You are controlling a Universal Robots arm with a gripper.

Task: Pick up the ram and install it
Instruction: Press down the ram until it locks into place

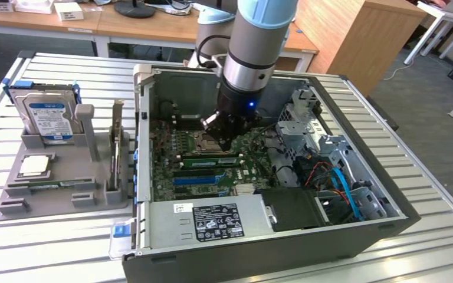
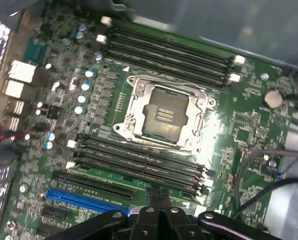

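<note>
My gripper (image 1: 225,141) hangs inside the open computer case (image 1: 368,194), low over the motherboard (image 1: 171,177), just beside the empty processor socket (image 2: 164,112). In the wrist view the two fingers of the gripper (image 2: 160,197) are pressed together with nothing showing between them, their tips at the edge of the nearer bank of memory slots (image 2: 138,162). A long green stick with pale labels, the ram (image 1: 207,159), lies along those slots right in front of the gripper. I cannot tell whether it is fully seated.
A grey parts tray (image 1: 10,206) at the exterior view's left holds a silver hard drive (image 1: 49,115), a square silver processor (image 1: 36,166), a thin greenish strip (image 1: 47,185) and an upright card (image 1: 117,147). Cables (image 1: 341,183) and the power supply (image 1: 210,218) crowd the case.
</note>
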